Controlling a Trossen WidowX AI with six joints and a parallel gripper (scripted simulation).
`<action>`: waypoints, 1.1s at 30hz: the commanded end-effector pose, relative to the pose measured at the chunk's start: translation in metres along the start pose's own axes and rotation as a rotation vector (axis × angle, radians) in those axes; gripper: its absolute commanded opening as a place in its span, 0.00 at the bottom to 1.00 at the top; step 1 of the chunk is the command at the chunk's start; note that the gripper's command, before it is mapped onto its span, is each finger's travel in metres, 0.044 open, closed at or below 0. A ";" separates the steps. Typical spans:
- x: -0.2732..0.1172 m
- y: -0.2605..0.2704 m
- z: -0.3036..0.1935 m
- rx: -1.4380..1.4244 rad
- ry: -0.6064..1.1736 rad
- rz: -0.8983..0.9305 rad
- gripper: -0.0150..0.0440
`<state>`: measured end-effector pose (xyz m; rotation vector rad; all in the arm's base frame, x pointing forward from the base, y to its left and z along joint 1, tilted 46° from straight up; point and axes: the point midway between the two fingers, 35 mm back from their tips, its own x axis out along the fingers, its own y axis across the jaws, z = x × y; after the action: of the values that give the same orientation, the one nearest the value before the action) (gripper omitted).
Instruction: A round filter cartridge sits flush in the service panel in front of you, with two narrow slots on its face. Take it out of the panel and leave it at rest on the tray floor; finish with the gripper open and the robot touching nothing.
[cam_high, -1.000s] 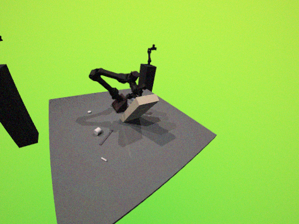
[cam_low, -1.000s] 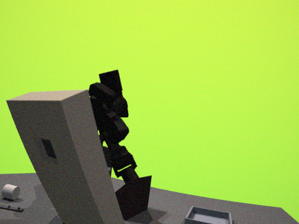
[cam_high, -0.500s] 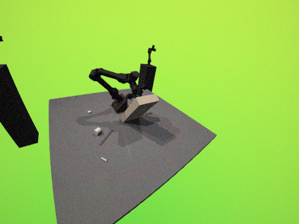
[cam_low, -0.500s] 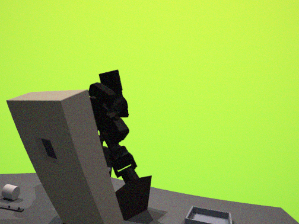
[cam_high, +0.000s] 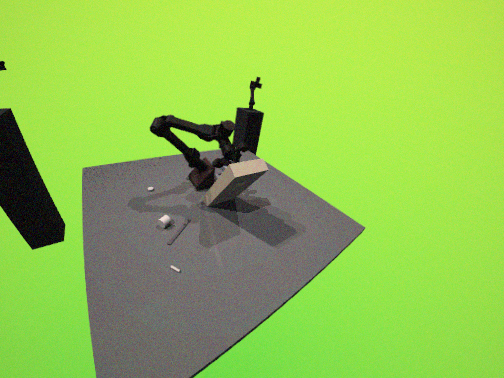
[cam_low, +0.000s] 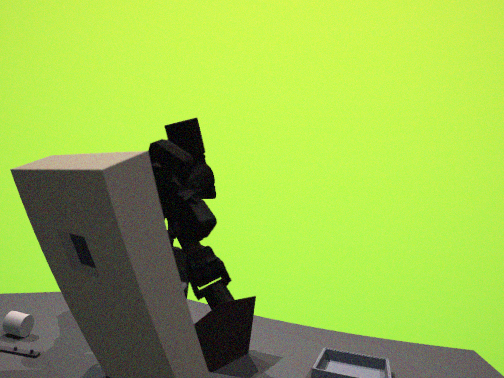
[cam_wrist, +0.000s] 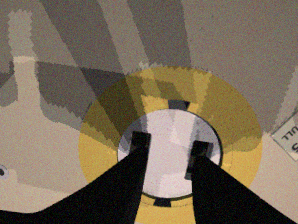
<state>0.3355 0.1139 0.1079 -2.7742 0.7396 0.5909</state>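
The pale round cartridge (cam_wrist: 168, 170), dark slots on its face, sits inside the yellow ring of the leaning beige panel (cam_high: 243, 175) (cam_low: 137, 235) (cam_wrist: 45, 165); the grey tray (cam_low: 355, 357) rests on the desk (cam_high: 150, 300) (cam_low: 295, 337)

The black, angular six-joint arm (cam_high: 172, 122) (cam_low: 192, 220) stands folded, its elbow raised. Its black two-fingered pincer (cam_wrist: 169, 160) is partly open, the dark, tapering fingers apart from each other.

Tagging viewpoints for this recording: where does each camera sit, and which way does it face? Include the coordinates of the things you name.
Top: high and off to one side, looking down at the arm (cam_high: 187, 130) and leaning panel (cam_high: 231, 186) (cam_low: 95, 260).
Exterior: low, facing the panel's back, arm partly hidden behind.
Wrist: on the arm, facing the round cartridge (cam_wrist: 167, 165), both gripper (cam_wrist: 169, 160) fingers showing.
Top and exterior share arm and panel.
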 end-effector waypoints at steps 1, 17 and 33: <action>0.003 0.000 0.001 -0.005 -0.003 -0.002 0.42; 0.011 0.000 0.000 -0.005 -0.003 -0.002 0.42; 0.016 0.000 0.000 -0.005 -0.002 -0.002 0.42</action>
<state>0.3450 0.1098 0.1025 -2.7829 0.7346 0.5887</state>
